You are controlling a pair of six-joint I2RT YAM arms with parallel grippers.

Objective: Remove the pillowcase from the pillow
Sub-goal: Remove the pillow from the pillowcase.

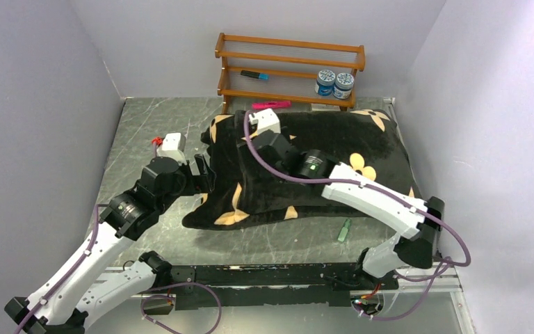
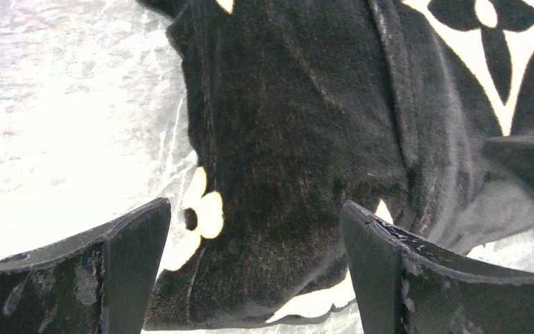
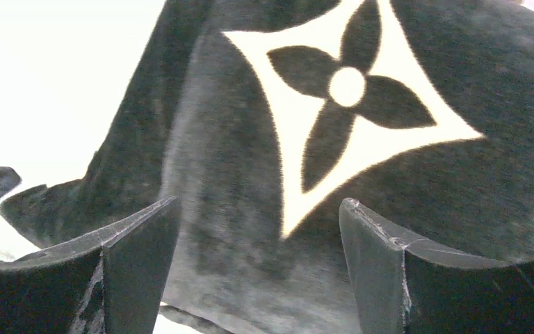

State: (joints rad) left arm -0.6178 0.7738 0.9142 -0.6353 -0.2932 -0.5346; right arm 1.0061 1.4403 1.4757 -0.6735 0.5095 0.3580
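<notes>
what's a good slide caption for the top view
Left gripper and right gripper, both open, at the left end of the flowered pillowcase

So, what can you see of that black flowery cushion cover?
The cushion cover is black plush fabric with cream flower and star shapes. It lies plump and filled on the grey table. The left gripper has its open fingers on either side of the cover's left edge; the right gripper is open over a star shape.

Wooden rack (image 1: 288,49) at far table (image 1: 139,132) edge, two jars (image 1: 334,83) on lowest shelf, blue marker (image 1: 254,74) to their left, pink marker (image 1: 271,105) below, green item (image 1: 345,230), possibly a pen, near front.
</notes>
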